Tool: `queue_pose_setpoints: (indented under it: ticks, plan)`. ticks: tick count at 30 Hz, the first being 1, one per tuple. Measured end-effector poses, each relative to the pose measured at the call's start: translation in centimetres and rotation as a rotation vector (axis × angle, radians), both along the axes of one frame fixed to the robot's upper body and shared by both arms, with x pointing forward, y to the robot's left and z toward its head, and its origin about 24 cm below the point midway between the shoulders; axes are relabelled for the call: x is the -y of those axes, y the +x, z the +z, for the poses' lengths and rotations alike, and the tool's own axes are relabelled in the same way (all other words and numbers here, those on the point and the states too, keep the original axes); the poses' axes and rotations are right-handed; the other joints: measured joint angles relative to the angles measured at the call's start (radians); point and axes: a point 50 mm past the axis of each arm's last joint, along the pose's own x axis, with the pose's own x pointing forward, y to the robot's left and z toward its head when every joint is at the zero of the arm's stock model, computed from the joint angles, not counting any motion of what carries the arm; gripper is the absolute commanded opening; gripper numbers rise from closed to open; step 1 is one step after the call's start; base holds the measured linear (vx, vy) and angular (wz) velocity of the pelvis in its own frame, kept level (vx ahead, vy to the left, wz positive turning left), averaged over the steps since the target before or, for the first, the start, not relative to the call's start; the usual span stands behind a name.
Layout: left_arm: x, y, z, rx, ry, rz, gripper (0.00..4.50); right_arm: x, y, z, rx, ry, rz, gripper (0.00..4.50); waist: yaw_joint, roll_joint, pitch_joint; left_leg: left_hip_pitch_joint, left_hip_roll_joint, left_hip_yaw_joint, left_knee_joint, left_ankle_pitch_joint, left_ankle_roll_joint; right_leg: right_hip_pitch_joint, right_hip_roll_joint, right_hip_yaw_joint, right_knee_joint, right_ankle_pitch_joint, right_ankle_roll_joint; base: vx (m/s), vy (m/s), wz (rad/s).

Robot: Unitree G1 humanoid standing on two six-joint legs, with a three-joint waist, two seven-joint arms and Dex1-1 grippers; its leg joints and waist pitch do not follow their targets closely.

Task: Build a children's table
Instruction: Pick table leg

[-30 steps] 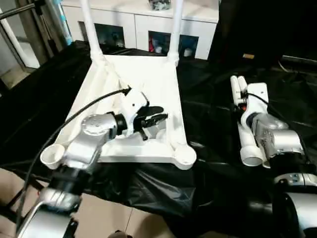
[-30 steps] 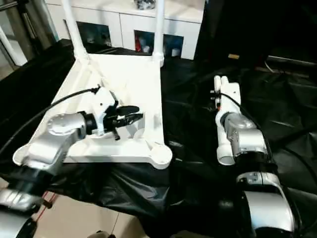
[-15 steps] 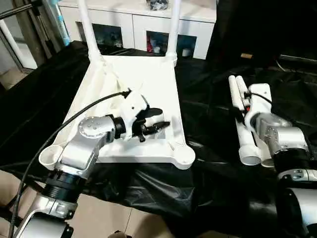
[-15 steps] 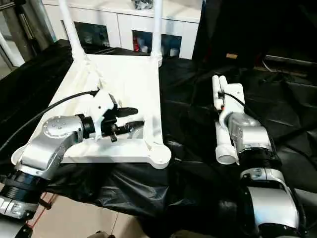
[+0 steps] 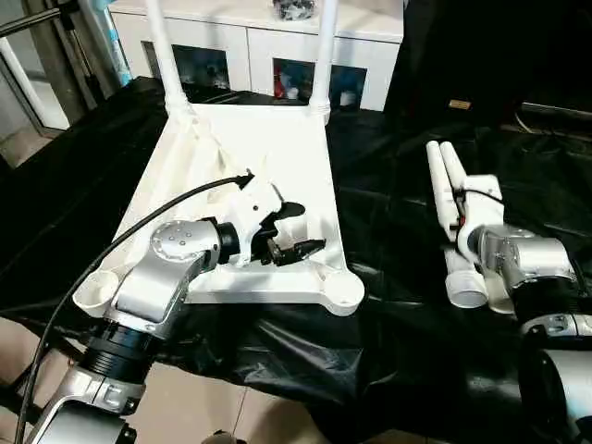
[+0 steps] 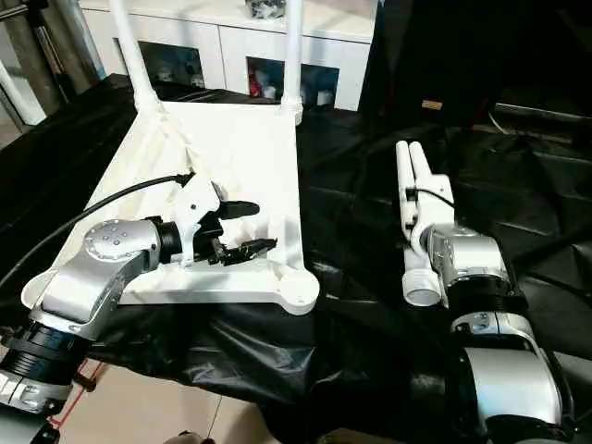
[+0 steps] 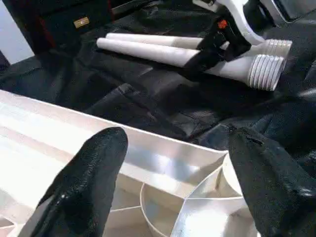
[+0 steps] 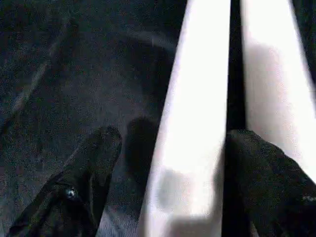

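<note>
The loose legs (image 5: 446, 199) are judged light, stiff and slippery, best gripped mid-length; both grippers' fingers (image 8: 89, 168) are spread, nothing pinched.

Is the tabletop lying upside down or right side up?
Upside down. The tabletop lies on the black sheet with two legs standing up from its far corner sockets; the near socket is empty.
</note>
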Motion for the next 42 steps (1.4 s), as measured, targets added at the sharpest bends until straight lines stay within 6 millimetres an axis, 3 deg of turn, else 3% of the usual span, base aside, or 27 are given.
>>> queue_pose_setpoints:
  ticks: [14, 20, 21, 25, 31, 37, 42]
  plan:
    - [0.0, 0.0, -0.1, -0.003, 0.009, -0.002, 3.81, -0.9, -0.1, 0.0, -0.062, 0.173, -0.01, 3.75, 0.001, 0.0, 0.0, 0.0, 0.0, 0.0, 0.001, 0.0, 0.0, 0.0, 0.0, 0.0, 0.001, 0.0, 0.0, 0.0, 0.0, 0.0]
    - [0.0, -0.1, -0.1, -0.015, 0.007, -0.015, 3.89, -1.4, -0.2, 0.0, -0.096, 0.211, 0.007, 3.28, 0.002, 0.0, 0.0, 0.0, 0.0, 0.0, 0.002, 0.0, 0.0, 0.0, 0.0, 0.0, 0.002, 0.0, 0.0, 0.0, 0.0, 0.0]
    - [0.0, -0.1, -0.1, -0.019, 0.007, -0.023, 3.89, -1.4, -0.2, 0.1, -0.098, 0.214, 0.01, 3.04, 0.002, 0.0, 0.0, 0.0, 0.0, 0.0, 0.002, 0.0, 0.0, 0.0, 0.0, 0.0, 0.002, 0.0, 0.0, 0.0, 0.0, 0.0]
    - [0.3, -0.8, 0.4, -0.048, -0.018, -0.105, 3.89, -1.5, -0.3, 0.0, -0.114, 0.228, 0.018, 2.91, 0.003, 0.0, 0.0, 0.0, 0.0, 0.0, 0.002, 0.0, 0.0, 0.0, 0.0, 0.0, 0.002, 0.0, 0.0, 0.0, 0.0, 0.0]
    - [0.5, -2.1, 0.4, -0.137, -0.041, -0.219, 3.89, -1.6, -0.4, 0.0, -0.129, 0.238, 0.025, 2.27, 0.003, 0.0, 0.0, 0.001, 0.0, 0.0, 0.003, 0.0, -0.001, 0.0, 0.0, 0.0, 0.004, 0.0, 0.0, 0.0, 0.0, 0.0]
    - [0.6, -1.9, 0.2, -0.125, -0.043, -0.186, 3.89, -1.8, -0.4, -0.1, -0.13, 0.248, 0.027, 1.87, 0.003, 0.0, 0.0, 0.001, 0.001, -0.001, 0.006, 0.0, -0.001, 0.0, 0.0, 0.0, 0.006, 0.0, 0.0, 0.0, 0.0, 0.0]
    - [1.1, -0.7, 0.7, -0.097, -0.113, -0.088, 3.89, -2.4, -0.4, -0.2, -0.122, 0.321, 0.03, 1.83, 0.002, 0.0, 0.0, 0.001, 0.001, -0.001, 0.007, 0.0, -0.001, 0.0, 0.0, 0.0, 0.007, 0.0, 0.0, 0.0, 0.0, 0.0]
